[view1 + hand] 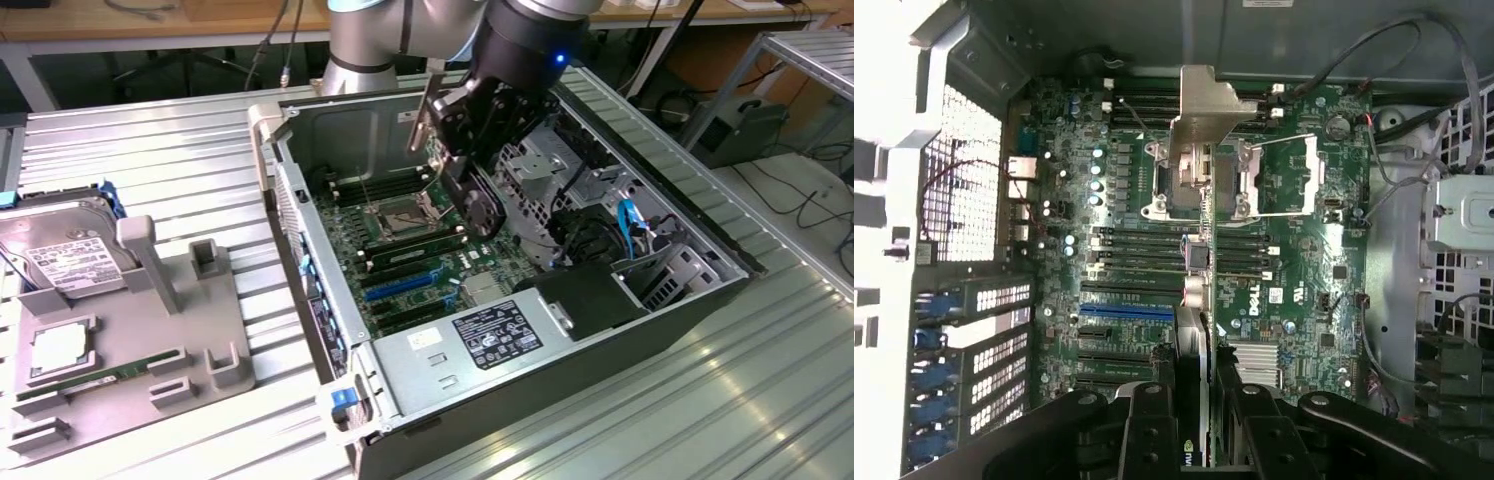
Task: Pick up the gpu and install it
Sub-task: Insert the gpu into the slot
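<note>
**gpu gripped, hanging over the board, not in a slot**

Clamped in the black two-fingered end effector (467, 185): the gpu (481, 218), a thin flat black-faced card with a silver metal bracket (423, 115) at one end. Both fingers (1146, 430) squeezed in on the flat faces, gap down to card thickness. Held on edge inside the black and silver tower case (561, 395), laid on its side, open face up, on the ribbed silver metal surface (761, 400). Hanging above the green motherboard (1304, 290), over the silver CPU socket (1279, 170) and the black memory slots (1134, 245). Bracket end toward the far wall of the case. Running across the line of the blue expansion slot (1126, 310), not along it; not seated in anything. Touching the board or clear of it: cannot tell.

Reaching in from the far side: pale grey robot arm (367, 40) with a blue light on the wrist.

Near end of the case: silver power supply box with a black label (494, 335). Well apart, at the exterior view's left, on the same surface: grey plastic holder (174, 330) carrying a boxy silver hard drive with a white label (54, 258) at its far end, a flat silver square chip (60, 348) nearer, and a narrow green stick (114, 372) nearest.
</note>
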`<state>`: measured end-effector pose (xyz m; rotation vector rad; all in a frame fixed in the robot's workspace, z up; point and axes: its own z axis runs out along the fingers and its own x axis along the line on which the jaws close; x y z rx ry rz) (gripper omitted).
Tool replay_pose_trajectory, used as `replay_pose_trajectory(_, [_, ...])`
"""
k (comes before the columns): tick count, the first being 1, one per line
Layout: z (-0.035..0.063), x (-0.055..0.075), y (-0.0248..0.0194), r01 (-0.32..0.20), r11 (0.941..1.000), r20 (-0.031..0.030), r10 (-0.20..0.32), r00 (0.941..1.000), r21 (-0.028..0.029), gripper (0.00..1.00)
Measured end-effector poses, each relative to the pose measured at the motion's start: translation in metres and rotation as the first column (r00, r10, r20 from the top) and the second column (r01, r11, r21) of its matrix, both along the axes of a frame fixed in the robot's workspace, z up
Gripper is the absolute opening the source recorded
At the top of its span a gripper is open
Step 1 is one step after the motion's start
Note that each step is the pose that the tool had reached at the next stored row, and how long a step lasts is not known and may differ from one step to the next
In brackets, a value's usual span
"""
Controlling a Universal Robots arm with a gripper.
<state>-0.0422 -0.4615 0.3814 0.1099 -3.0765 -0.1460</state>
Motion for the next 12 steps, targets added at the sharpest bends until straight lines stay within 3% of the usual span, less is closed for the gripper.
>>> replay_pose_trajectory(4, [-0.0005,0.0000,0.0000,-0.102,0.9947,0.0000,0.102,0.9947,-0.0001,0.26])
replay_pose_trajectory(5, [-0.0009,0.0000,0.0000,-0.150,0.9886,0.0000,0.150,0.9886,0.0001,0.26])
replay_pose_trajectory(8, [-0.0015,0.0000,0.0000,-0.211,0.9775,0.0001,0.211,0.9775,0.0007,0.26])
replay_pose_trajectory(12, [-0.0026,0.0000,0.0000,-0.291,0.9567,0.0004,0.291,0.9567,0.0017,0.26])
